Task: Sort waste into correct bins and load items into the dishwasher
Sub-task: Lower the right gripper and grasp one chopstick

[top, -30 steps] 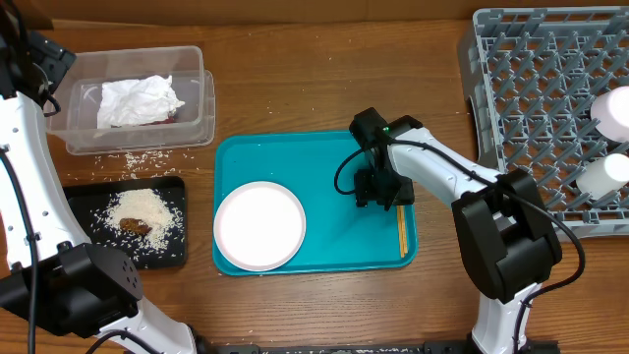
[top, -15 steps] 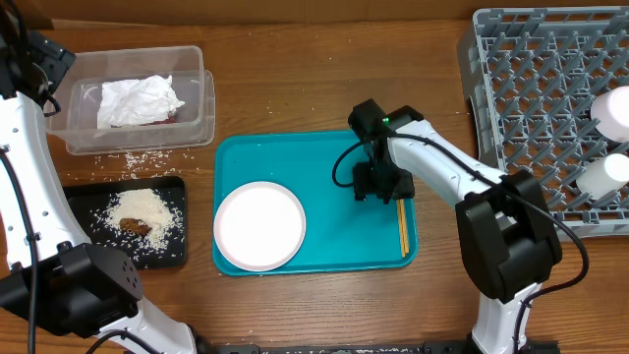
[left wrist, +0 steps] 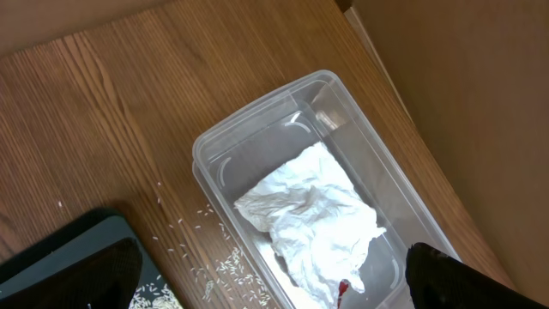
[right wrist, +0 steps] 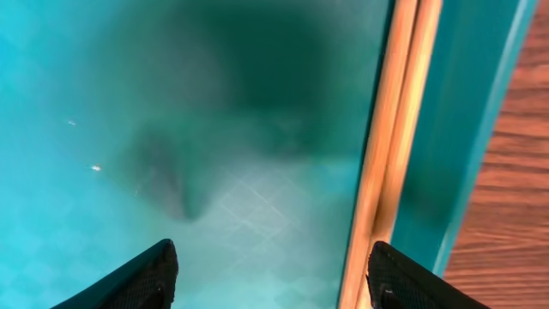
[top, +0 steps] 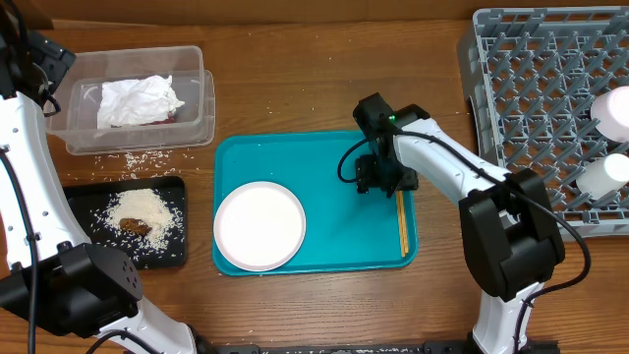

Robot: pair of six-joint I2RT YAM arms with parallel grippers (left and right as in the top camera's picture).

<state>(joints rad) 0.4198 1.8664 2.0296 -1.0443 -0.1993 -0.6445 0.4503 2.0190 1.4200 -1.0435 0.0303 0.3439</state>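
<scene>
Since a second ago the right gripper (top: 381, 180) has slid slightly toward the teal tray's (top: 339, 246) far rim, and its jaws have spread wider. Far right, well apart, stands the grey dish rack (top: 536, 108). On the tray, the white plate (top: 259, 225) lies left of the gripper. The chopsticks (right wrist: 390, 137) lie along the tray's right wall, between the parted fingers and just beside the right fingertip (right wrist: 412, 275). The left gripper (left wrist: 266, 287) hangs wide open above the clear tub (left wrist: 257, 120), which holds the napkin (left wrist: 313, 215).

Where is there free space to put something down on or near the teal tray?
Free: the teal tray floor between the white plate and the chopsticks; also the bare wood between the clear tub and the dish rack. Crowded: the tray's right edge, with chopsticks and the right gripper.
</scene>
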